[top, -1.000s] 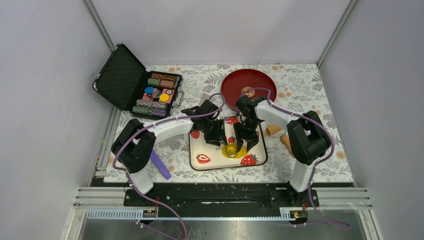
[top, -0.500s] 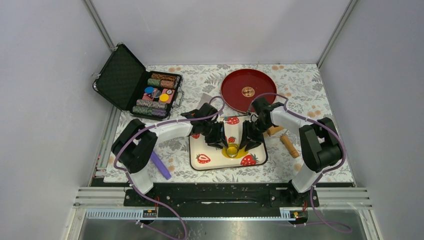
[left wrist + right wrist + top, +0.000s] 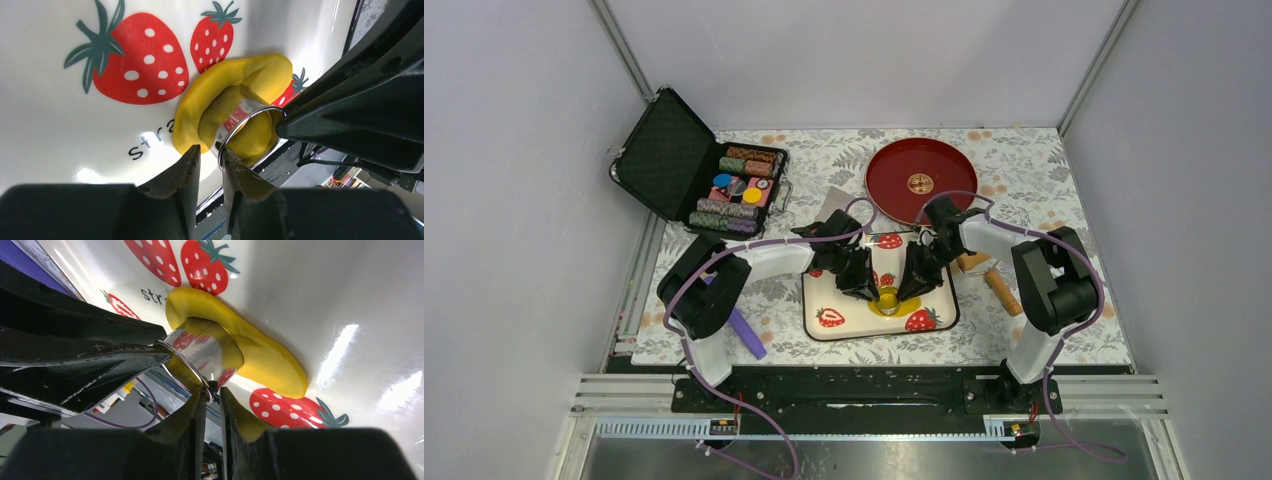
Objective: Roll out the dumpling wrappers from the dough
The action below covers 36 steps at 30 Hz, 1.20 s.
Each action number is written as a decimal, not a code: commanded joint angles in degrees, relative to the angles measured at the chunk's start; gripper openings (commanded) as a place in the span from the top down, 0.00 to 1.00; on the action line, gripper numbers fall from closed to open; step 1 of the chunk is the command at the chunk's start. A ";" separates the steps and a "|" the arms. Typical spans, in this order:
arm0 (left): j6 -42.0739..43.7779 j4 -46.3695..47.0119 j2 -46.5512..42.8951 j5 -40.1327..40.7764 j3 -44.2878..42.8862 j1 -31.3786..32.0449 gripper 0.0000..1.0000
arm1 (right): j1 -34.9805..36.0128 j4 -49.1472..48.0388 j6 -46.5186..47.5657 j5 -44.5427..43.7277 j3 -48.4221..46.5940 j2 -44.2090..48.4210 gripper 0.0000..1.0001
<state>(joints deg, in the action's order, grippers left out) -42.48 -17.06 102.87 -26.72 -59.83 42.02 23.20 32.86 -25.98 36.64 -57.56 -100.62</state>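
A bright-yellow dough lies flattened on the strawberry-print tray. A shiny metal ring cutter stands pressed into it, with yellow dough inside the ring. My left gripper holds the ring's left rim between nearly closed fingertips. From the opposite side my right gripper pinches the rim. Separate dumpling wrappers are out of view.
A red plate sits behind the tray. An open black case of poker chips is at the back left. A wooden rolling pin lies right of the tray, a purple tool left of it.
Both grippers have narrowed their jaws onto the ring cutter's rim. The right arm's elbow has swung out to the right and its wrist has dropped lower.
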 commanded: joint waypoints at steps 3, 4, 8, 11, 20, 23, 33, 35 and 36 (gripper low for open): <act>0.38 2.57 1.22 -1.22 0.83 0.13 0.81 | -0.11 1.07 2.33 1.09 -0.08 -1.87 0.82; 0.46 2.56 1.33 -1.14 0.89 0.15 0.82 | -0.09 1.53 2.82 0.80 -0.17 -2.20 0.83; 0.79 2.12 1.57 -0.39 1.06 0.19 0.87 | -0.07 3.49 5.06 -0.84 -0.61 -3.53 0.90; 1.07 1.91 1.83 0.04 1.29 0.34 0.94 | -0.09 3.91 6.00 -2.01 -0.22 -4.03 0.95; 0.35 0.44 3.30 3.04 2.63 1.44 1.00 | 0.56 4.90 6.84 -6.40 0.28 -4.82 1.00; 0.18 -0.27 3.45 3.82 2.88 1.57 1.00 | 1.08 5.43 6.91 -8.16 -0.04 -5.05 1.00; 0.98 -6.29 4.60 8.46 2.16 2.01 1.00 | 3.19 7.33 6.12 -12.70 -1.22 -6.04 1.00; 0.99 -7.11 4.58 9.29 2.20 2.12 1.00 | 3.44 7.66 5.94 -13.47 -1.32 -6.31 1.00; 0.99 -7.27 4.49 9.62 2.22 2.18 1.00 | 3.57 7.61 5.94 -13.59 -1.26 -6.42 1.00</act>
<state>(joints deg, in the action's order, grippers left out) -43.07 -15.86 103.59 -26.09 -59.88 43.09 25.10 37.01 -21.26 33.34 -60.49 -103.46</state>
